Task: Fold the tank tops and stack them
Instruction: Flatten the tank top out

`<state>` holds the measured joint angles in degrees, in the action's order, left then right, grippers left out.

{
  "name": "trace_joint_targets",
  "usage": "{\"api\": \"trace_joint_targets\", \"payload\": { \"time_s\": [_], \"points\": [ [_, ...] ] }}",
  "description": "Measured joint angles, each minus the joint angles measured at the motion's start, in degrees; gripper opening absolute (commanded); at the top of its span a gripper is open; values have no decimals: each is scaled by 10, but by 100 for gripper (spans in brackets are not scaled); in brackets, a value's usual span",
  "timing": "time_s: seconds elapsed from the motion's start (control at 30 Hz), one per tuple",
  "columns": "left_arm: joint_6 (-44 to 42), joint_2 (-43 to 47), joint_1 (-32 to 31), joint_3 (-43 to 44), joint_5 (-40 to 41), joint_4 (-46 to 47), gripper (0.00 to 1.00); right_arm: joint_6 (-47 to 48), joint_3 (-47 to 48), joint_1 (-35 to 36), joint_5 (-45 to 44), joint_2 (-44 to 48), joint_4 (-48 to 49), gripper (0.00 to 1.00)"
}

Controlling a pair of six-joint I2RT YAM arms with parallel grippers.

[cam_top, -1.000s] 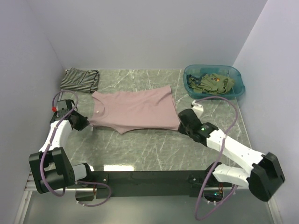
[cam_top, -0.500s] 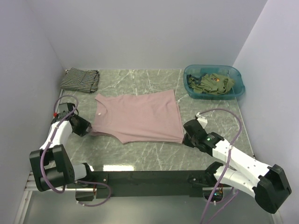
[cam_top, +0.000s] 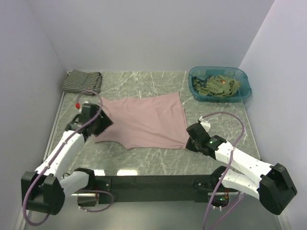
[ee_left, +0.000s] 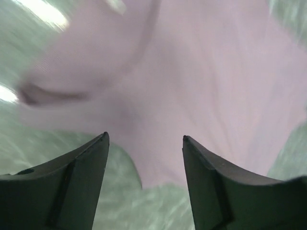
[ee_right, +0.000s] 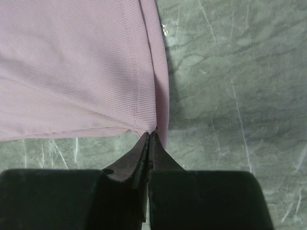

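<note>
Your pink tank top lies spread flat in the middle of the table. The right gripper is pinched shut on its near hem corner. The left gripper hangs wide and empty over the strap end. Pull with the right alone and the loose side may drag and bunch, spoiling the fold.

pink tank top: dusty pink, ribbed, lying spread flat at the centre of the marble tabletop, hem facing right, strap end facing left.
near-right hem corner: sitting pinched in the right gripper.
striped tank top: black-and-white, lying folded at the far-left corner.
olive green tank tops: lying crumpled in the teal basin, far right.
</note>
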<state>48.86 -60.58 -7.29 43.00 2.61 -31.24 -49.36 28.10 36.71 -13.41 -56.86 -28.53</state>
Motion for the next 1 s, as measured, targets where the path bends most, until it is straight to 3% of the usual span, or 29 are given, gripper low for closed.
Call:
{"api": "trace_joint_targets", "payload": {
  "time_s": [0.23,0.37,0.8,0.9,1.0],
  "points": [
    [135,-2,-227,-88,22,-10,65,4,-5,0,1,-11,16,0],
    [192,-37,-305,-91,38,-7,65,6,-5,0,2,-12,21,0],
    [242,-120,-327,-81,88,18,32,8,-5,0,2,-12,24,0],
    [239,-124,-327,-74,103,19,20,8,-5,0,2,-12,24,0],
    [236,-132,-327,-71,112,19,1,8,-5,0,2,-12,24,0]
  ]
}}
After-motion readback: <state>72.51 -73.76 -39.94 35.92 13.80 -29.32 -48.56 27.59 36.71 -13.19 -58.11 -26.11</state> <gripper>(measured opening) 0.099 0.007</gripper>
